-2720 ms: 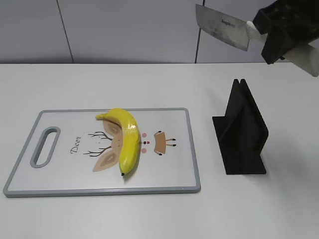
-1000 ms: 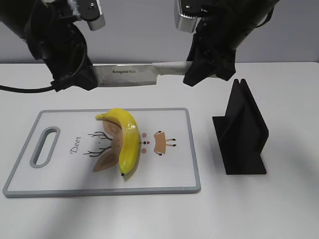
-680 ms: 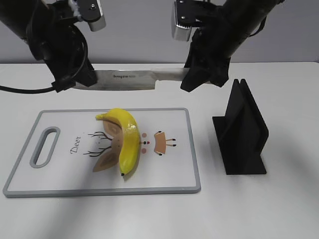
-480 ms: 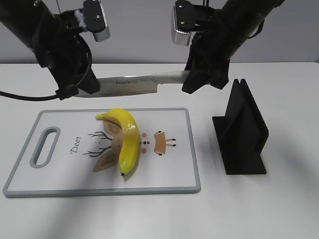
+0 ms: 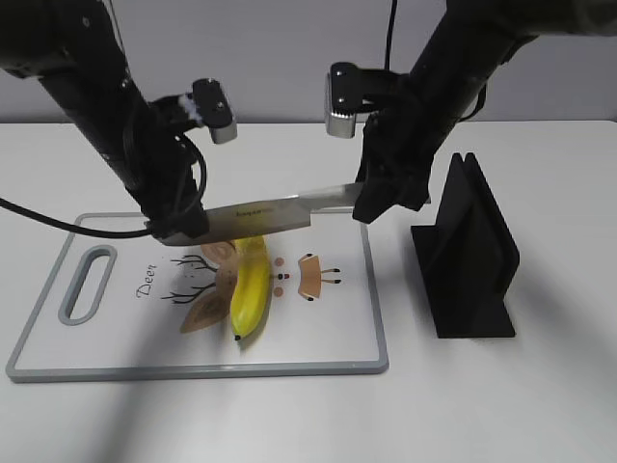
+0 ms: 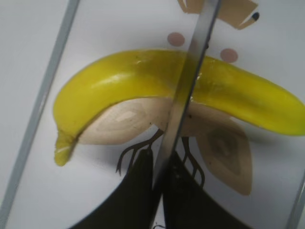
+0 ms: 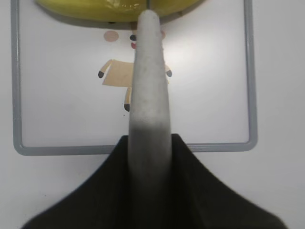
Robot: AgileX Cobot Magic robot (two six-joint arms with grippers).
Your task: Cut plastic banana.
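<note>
Both arms matte black, bulky, with rounded segments. Left arm [image 5: 116,116]: grey-white camera block [image 5: 214,109] on the wrist; thin black cable [image 5: 39,217] trails off toward the left edge. Right arm [image 5: 453,77]: silver-grey camera block [image 5: 339,99] on the wrist; black cable [image 5: 391,34] runs upward. Claw fingers [image 6: 140,191] black, smooth, tapered.

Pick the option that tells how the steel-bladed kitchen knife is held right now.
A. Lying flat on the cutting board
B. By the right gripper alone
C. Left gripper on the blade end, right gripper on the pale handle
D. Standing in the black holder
C: the left gripper pinches the blade end of the steel-bladed kitchen knife, and the right gripper clamps its pale handle, above the glossy yellow plastic banana.
</note>
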